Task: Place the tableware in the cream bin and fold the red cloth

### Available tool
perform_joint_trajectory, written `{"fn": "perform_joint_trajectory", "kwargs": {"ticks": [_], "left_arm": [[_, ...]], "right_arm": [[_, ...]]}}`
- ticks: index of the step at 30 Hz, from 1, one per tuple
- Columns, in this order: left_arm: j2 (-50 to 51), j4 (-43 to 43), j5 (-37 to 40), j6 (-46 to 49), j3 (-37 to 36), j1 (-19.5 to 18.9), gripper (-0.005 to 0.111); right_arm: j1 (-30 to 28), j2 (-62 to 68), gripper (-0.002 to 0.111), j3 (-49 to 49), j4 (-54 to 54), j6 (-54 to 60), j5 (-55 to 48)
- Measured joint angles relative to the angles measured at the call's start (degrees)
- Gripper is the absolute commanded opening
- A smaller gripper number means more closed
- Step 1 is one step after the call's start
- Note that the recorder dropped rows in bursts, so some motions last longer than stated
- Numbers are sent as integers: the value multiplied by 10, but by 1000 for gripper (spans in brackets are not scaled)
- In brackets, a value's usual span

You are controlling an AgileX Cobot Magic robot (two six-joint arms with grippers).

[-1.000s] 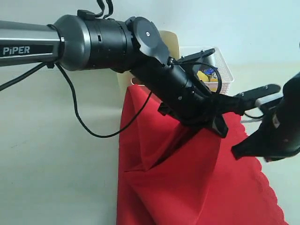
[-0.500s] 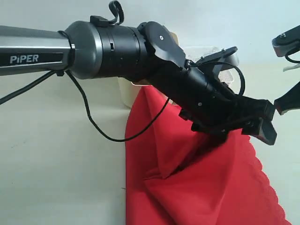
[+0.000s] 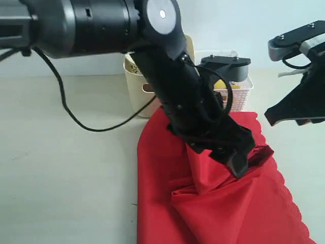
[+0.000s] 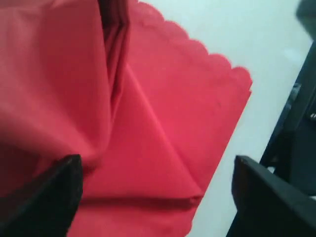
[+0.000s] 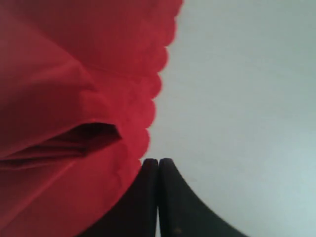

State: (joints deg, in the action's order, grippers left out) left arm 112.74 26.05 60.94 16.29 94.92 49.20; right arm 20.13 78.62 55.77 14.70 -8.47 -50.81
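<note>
Left gripper (image 4: 157, 168), fingers wide apart and holding nothing, hangs over the red cloth (image 3: 228, 213). It lies bunched in loose ridges toward the desk's (image 3: 61, 178) front right, not yet folded flat. Right gripper (image 5: 158, 165), fingers pressed together and empty, hovers by the cloth's scalloped edge. Farther back, the cream bin (image 3: 134, 84) stands near the far edge. No tableware shows on the desk, so only folding seems left.

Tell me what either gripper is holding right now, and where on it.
Nothing is held. The left gripper is open over the large bright red cloth; the right gripper is shut on nothing.
</note>
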Motion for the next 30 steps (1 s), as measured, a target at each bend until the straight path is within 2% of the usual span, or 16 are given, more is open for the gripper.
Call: {"fn": "perform_joint_trajectory", "kwargs": {"ticks": [3, 8, 14, 19, 23, 30], "left_arm": [[-32, -78, 22, -32, -15, 0, 76], [-58, -118, 20, -51, -75, -24, 76], [-59, -122, -67, -48, -167, -56, 76], [-59, -122, -157, -41, -225, -58, 76], [-59, -121, -203, -32, -261, -58, 75], [-59, -79, -277, 14, -323, -58, 75]], "right_arm": [[0, 6, 0, 0, -87, 82, 19], [0, 32, 0, 0, -254, 249, 36], [0, 86, 0, 0, -429, 436, 43], [0, 141, 0, 0, -575, 568, 46], [0, 190, 0, 0, -644, 618, 63], [20, 240, 0, 0, -658, 631, 120]]}}
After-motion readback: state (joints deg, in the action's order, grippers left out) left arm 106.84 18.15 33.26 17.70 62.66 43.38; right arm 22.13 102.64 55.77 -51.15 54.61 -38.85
